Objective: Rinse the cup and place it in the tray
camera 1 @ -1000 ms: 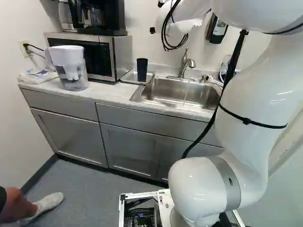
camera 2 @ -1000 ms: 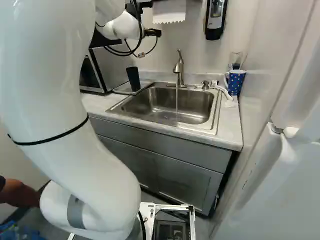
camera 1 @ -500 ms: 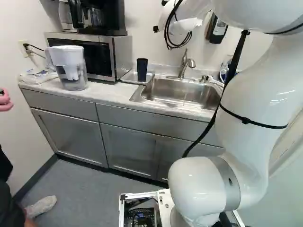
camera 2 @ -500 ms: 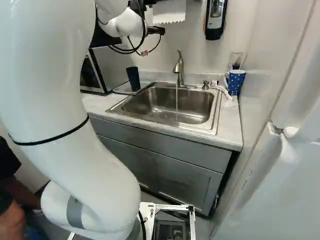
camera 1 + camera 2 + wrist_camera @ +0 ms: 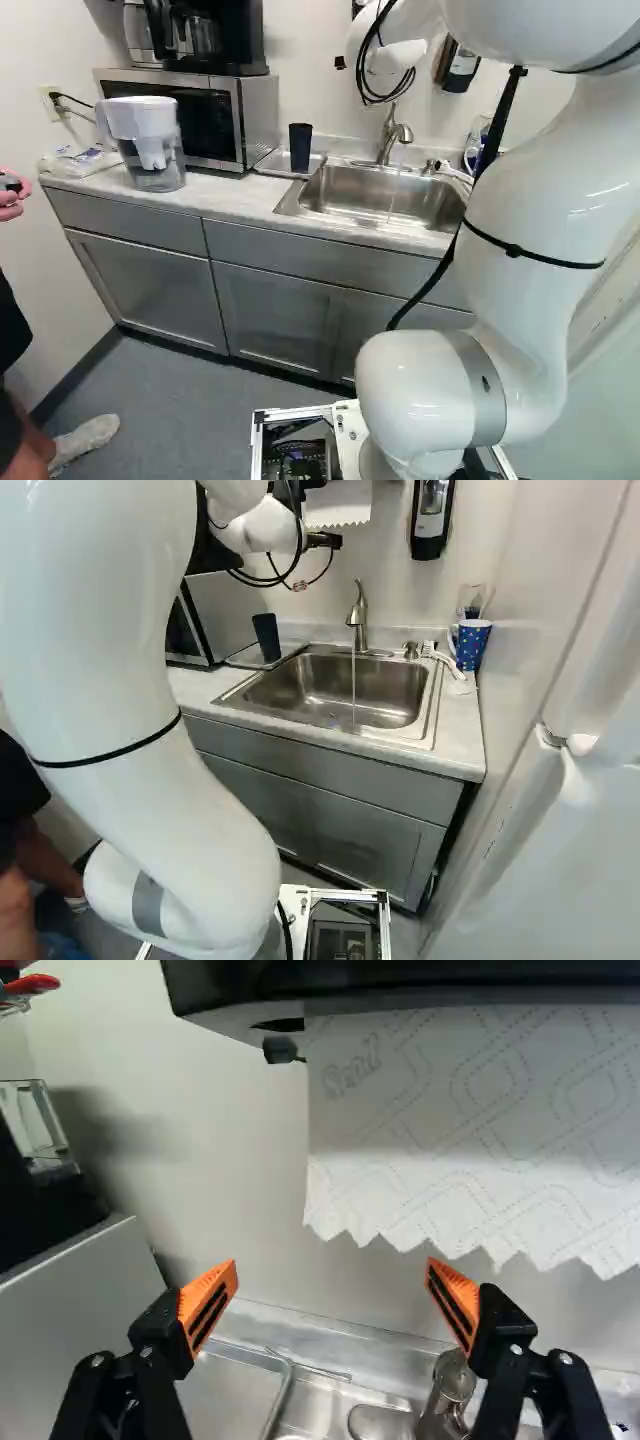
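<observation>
Cup point(image 5: 300, 148): dark, tall, standing in the shallow metal tray point(image 5: 264, 170) on the counter point(image 5: 235, 197), on the microwave point(image 5: 240, 120) side of the sink point(image 5: 340, 687). Looks upright. Cannot tell if its walls are wet.

Water point(image 5: 353, 685) runs from the faucet point(image 5: 357, 615) in a thin stream, straight down into the sink, nothing under it. Beyond the faucet, a spotted mug point(image 5: 472, 645) and a white brush point(image 5: 447, 664) by the wall.

My hand point(image 5: 331, 1265) is released: pads wide apart, nothing between them. I am up high, paper towel point(image 5: 440, 1130) hanging ahead and the faucet low beside one finger.

My reading: the placing is done if this cup has had its rinse; backing clear comes next. If not, I must fetch it to the stream.

Risks from here. Dropping straight down could knock a finger on the faucet. Moving forward or up could snag the towel or bump its holder point(image 5: 400, 985). A low sweep towards the tray could catch the cup's rim and topple it, being tall on a narrow base. My loose cables point(image 5: 372, 95) could hook the faucet if I swing low. Water left running is wasted.
</observation>
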Motion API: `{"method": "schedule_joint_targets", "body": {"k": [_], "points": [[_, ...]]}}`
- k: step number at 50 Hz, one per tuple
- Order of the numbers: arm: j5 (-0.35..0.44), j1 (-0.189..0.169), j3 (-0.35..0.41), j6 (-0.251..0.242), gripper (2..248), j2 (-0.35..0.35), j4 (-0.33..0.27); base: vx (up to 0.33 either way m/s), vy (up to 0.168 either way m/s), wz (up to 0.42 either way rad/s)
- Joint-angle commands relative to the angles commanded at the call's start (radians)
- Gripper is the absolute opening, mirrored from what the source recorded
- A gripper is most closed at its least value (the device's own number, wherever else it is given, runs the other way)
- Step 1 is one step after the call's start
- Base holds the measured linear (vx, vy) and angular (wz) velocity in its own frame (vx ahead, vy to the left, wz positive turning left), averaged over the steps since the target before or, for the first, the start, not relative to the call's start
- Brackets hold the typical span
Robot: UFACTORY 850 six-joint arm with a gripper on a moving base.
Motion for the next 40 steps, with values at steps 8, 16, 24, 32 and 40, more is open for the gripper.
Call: {"method": "schedule_joint_targets", "body": {"k": [8,16,24,32,40], "points": [[0.000,-0.017,-0.006,0.000,247,-0.006,0.000,0.000,0.000,0.000],[0.000,-0.033,-0.010,0.000,247,-0.010,0.000,0.000,0.000,0.000],[0.000,-0.044,-0.014,0.000,247,-0.013,0.000,0.000,0.000,0.000],[0.000,-0.047,-0.008,0.000,247,-0.015,0.000,0.000,0.000,0.000],[0.006,-0.047,0.005,0.000,247,-0.017,0.000,0.000,0.000,0.000]]}}
